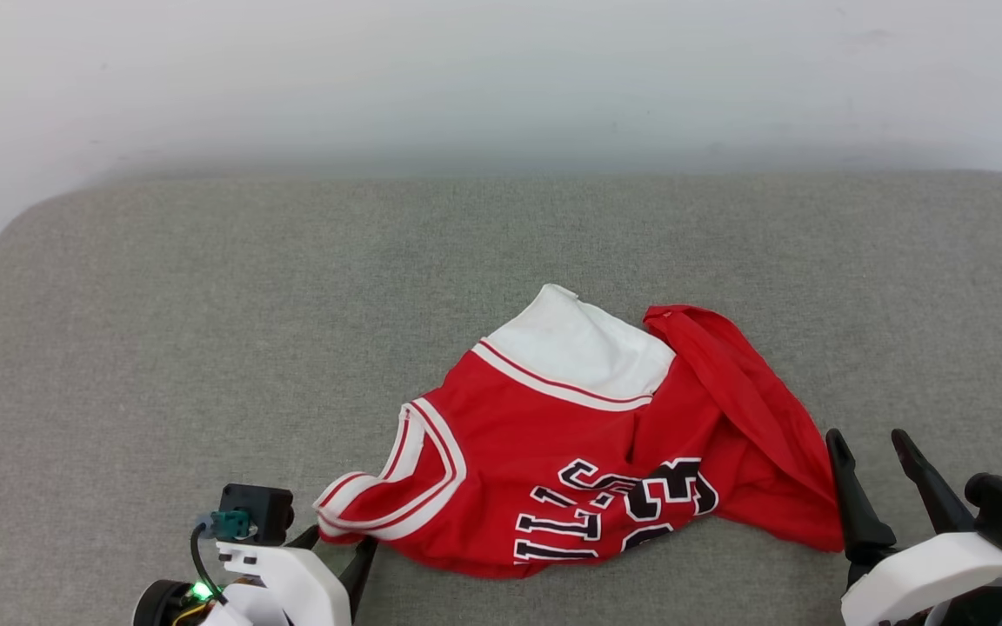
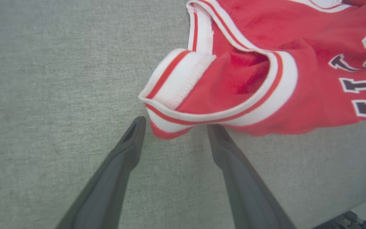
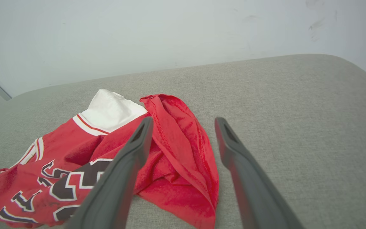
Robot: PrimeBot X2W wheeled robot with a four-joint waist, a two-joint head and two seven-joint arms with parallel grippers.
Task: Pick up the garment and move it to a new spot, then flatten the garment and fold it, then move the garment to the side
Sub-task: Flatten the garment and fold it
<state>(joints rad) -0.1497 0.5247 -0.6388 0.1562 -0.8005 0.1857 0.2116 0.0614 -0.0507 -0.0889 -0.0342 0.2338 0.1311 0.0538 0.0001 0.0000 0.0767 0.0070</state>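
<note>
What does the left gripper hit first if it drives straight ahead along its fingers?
The garment: its striped trim lies just beyond the open left gripper. Depth is unclear, so it might skim over the cloth.

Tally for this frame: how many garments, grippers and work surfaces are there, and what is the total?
Garments: 1, the red jersey
Grippers: 2, the left gripper and the right gripper, both open
Surfaces: 1, the grey padded surface
Total: 4

Bright, even, diffuse light; faint shadows; left wrist view slightly soft.
</note>
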